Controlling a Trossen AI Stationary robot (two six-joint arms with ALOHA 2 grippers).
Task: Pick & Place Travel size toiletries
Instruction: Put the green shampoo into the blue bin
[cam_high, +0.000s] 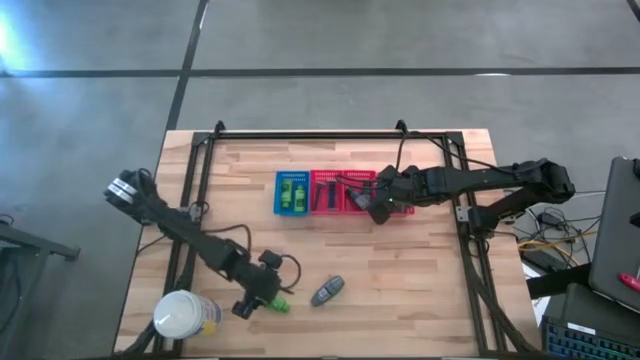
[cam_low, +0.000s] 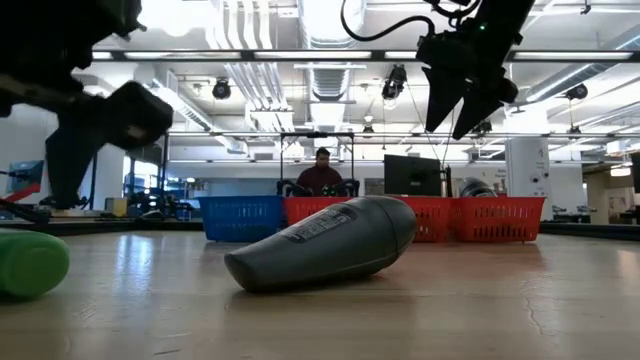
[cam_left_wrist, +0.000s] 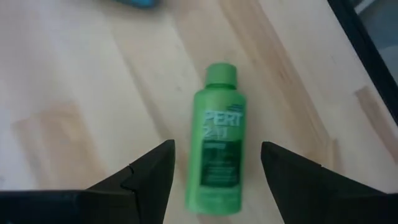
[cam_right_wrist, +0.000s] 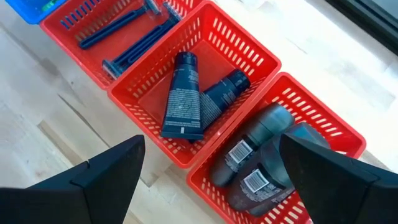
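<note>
A bright green bottle lies on its side on the wooden table near the front edge, also seen in the high view. My left gripper is open above it, one finger on either side of the bottle's lower half, touching nothing. A grey oval container lies on its side just right of it. My right gripper hangs open over the red baskets, nothing between its fingers. Below it, two dark tubes lie in the middle red basket and grey containers in the one beside it.
A row of small baskets stands mid-table: a blue one holding green bottles, then red ones; one red basket holds blue-handled razors. A large white jar stands at the front left corner. A person sits beyond the table.
</note>
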